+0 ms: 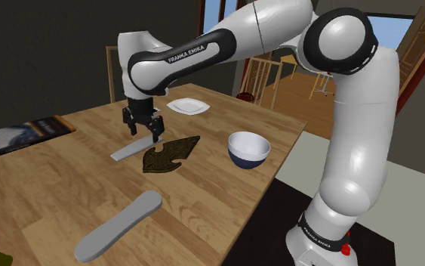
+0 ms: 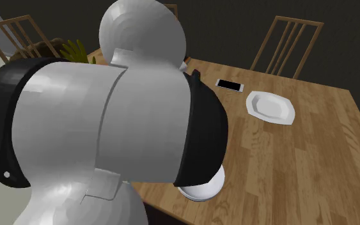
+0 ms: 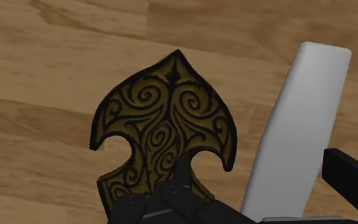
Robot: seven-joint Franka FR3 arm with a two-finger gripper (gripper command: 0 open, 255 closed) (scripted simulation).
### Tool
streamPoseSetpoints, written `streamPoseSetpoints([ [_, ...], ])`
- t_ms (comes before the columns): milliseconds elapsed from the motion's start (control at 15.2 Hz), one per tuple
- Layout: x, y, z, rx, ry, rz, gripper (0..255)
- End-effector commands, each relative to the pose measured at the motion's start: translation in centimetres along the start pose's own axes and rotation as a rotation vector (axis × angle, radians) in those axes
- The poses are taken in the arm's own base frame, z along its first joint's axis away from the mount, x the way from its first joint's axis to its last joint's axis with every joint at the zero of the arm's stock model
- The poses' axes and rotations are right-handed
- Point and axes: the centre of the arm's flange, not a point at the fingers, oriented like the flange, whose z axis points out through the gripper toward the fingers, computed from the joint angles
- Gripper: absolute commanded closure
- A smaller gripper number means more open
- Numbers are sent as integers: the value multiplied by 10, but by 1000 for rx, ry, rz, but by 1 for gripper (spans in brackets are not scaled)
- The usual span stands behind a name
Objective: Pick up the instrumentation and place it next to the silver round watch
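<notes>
wooden desk (image 1: 44, 189) in front of me. a dark spade-shaped plaque (image 1: 171, 153) with gold scrollwork lies flat near the middle. to the shoulder view's right of it sits a bowl (image 1: 248, 149), white inside, dark blue outside. further back there's a small white plate (image 1: 187, 106). at the shoulder view's left edge, a book (image 1: 29, 132) lies flat. nearest us is a long grey slab (image 1: 120, 225) with rounded ends, well apart from the rest. in the second exterior view a phone (image 2: 229, 85) lies near the plate, and a wooden chair (image 2: 287, 38) stands behind.
</notes>
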Motion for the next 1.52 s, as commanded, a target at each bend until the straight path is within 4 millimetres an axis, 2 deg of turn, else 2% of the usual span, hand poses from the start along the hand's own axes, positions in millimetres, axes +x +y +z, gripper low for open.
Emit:
streamPoseSetpoints([
  [0, 8, -22, 13, -2, -7, 86, 0],
  [264, 27, -61, 37, -5, -21, 237, 0],
  [792, 27, -61, 77, -5, -21, 237, 0],
  [1254, 27, -61, 77, -5, -21, 237, 0],
  [1320, 27, -61, 77, -5, -21, 237, 255],
  [1452, 27, -61, 77, -5, -21, 237, 255],
])
